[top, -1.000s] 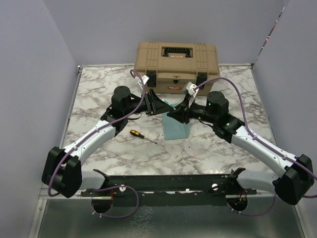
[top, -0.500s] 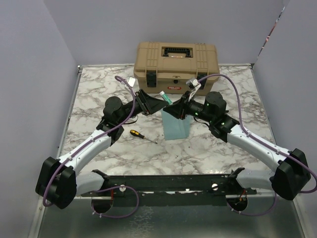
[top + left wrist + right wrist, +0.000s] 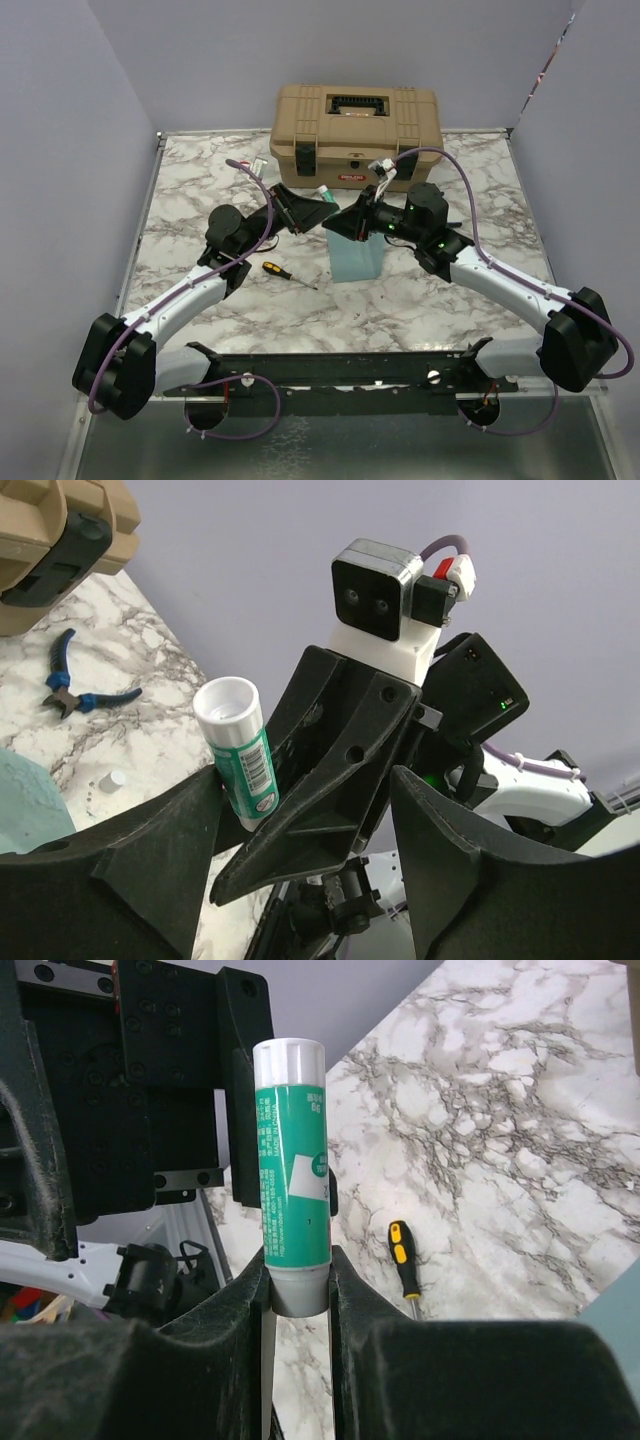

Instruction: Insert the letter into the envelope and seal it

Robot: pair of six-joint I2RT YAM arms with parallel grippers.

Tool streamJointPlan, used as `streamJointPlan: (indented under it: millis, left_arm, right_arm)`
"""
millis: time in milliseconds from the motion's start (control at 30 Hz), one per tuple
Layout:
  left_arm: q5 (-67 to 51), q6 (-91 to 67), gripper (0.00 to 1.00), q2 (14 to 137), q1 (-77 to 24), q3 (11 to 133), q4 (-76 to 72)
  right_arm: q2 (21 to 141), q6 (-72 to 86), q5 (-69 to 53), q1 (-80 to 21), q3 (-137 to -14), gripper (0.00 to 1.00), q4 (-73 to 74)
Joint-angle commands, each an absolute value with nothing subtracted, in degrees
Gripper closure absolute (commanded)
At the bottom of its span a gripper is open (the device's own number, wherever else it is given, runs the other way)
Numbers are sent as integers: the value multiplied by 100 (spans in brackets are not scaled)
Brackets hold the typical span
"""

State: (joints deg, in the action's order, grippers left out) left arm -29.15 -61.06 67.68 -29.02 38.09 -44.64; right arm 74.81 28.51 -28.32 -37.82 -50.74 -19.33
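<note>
Top external view: past the screwdriver (image 3: 277, 270), the envelope (image 3: 356, 262) lies flat on the table (image 3: 430, 300), no letter visible, probably already inside, while above it the right gripper (image 3: 300, 1290) clamps a glue stick (image 3: 293, 1170) beside the left gripper's (image 3: 308, 780) spread jaws, so sealing remains.

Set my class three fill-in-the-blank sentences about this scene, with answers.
1. The right pincer holds a glue stick with a ___ cap.
2. The left pincer is ___, holding nothing.
3. Seen from above, the screwdriver lies ___ of the envelope.
Answers: white; open; left.
</note>
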Motion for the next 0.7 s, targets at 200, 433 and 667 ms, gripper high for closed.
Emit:
streamJointPlan:
  millis: [200,433,667]
  left_arm:
    - [-2622,-6165,39,6843,-2962,3737,-5080]
    - [-2627,-6177,68,6891,-2975,3696,-5088]
    - [-2688,-5399,100,6733,-2972,3786,-4517]
  right_arm:
    - [7577,3175,-3415,-3800,-5244,94,-2173]
    - [7602,3209,-3355,-3797,-5432,93,-1789]
    - [7293,2522,-3333,-3792,-5721,25,-692]
